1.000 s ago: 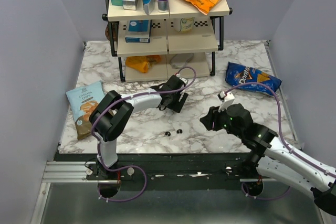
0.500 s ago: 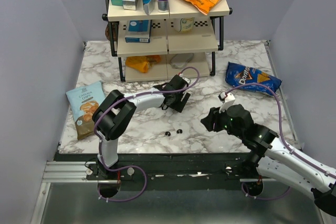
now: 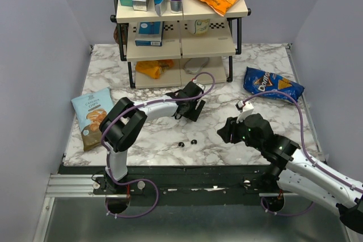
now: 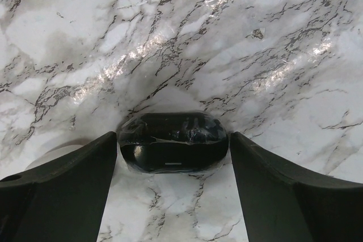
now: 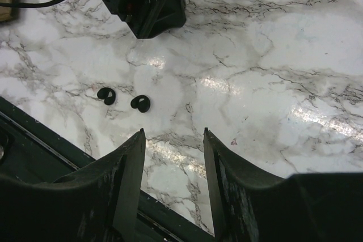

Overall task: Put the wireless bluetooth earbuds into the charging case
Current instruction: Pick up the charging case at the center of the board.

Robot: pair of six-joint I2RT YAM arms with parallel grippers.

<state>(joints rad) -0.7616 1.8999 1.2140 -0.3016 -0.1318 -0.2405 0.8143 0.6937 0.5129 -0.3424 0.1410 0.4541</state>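
Left gripper [image 4: 173, 140] pinches the small smooth black oval charging case [image 4: 173, 151] on the white marble table [image 4: 255, 21]. Right gripper [image 5: 173, 134] hangs parted, empty, near two tiny glossy black earbuds [image 5: 140, 102]. We judge neither inserted yet.

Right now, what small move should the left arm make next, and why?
Probably close the left gripper firmly on the case: its fingers sit at both ends, grip unclear, and steadying it comes before bringing the loose earbuds over.
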